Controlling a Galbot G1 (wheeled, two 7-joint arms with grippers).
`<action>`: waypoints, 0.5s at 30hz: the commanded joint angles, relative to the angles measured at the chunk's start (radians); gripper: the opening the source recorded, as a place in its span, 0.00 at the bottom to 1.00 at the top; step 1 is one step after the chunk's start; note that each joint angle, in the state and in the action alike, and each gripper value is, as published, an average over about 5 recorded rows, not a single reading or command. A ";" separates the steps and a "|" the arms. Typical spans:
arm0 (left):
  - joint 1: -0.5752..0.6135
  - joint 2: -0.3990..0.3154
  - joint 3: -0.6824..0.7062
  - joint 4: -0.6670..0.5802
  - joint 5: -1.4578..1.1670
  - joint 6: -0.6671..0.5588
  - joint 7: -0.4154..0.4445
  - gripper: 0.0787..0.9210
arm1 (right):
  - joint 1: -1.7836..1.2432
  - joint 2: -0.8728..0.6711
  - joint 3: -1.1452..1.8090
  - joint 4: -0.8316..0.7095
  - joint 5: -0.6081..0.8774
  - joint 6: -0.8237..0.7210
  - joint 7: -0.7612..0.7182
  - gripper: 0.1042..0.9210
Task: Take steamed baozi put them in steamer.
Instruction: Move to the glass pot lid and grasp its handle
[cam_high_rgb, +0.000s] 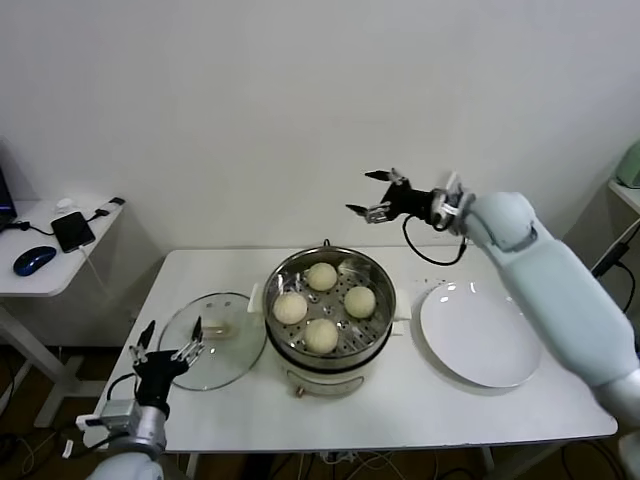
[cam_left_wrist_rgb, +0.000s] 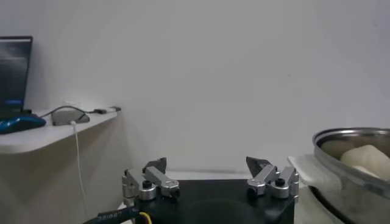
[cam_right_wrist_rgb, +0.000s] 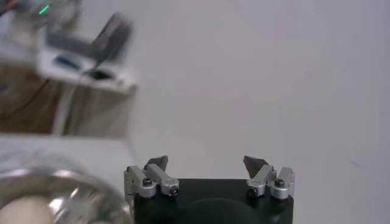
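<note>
Pleated domed baozi (cam_high_rgb: 321, 334), perforated steel steamer (cam_high_rgb: 377, 322)

In the left wrist view the steamer (cam_left_wrist_rgb: 356, 155) is cut off at the picture's edge, so only part of its steel rim and one steamed baozi (cam_left_wrist_rgb: 367, 159) show. In the right wrist view the steamer (cam_right_wrist_rgb: 58, 195) is a blurred arc at the picture's corner, one pale bun inside half cut off, and the shelf clutter (cam_right_wrist_rgb: 85, 52) behind is too smeared to name. In the head view the steamer's base shows below its wall in the middle of the surface, and the green object (cam_high_rgb: 630, 165) is cropped beyond recognition.
</note>
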 joint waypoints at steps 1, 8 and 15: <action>-0.086 0.005 -0.009 0.059 0.146 -0.024 0.019 0.88 | -0.599 0.225 0.545 0.081 0.081 0.312 0.310 0.88; -0.122 0.044 -0.029 0.168 0.375 -0.123 0.021 0.88 | -0.801 0.259 0.550 0.170 0.149 0.324 0.400 0.88; -0.130 0.121 0.024 0.265 1.005 -0.137 -0.189 0.88 | -0.861 0.191 0.542 0.204 0.148 0.306 0.393 0.88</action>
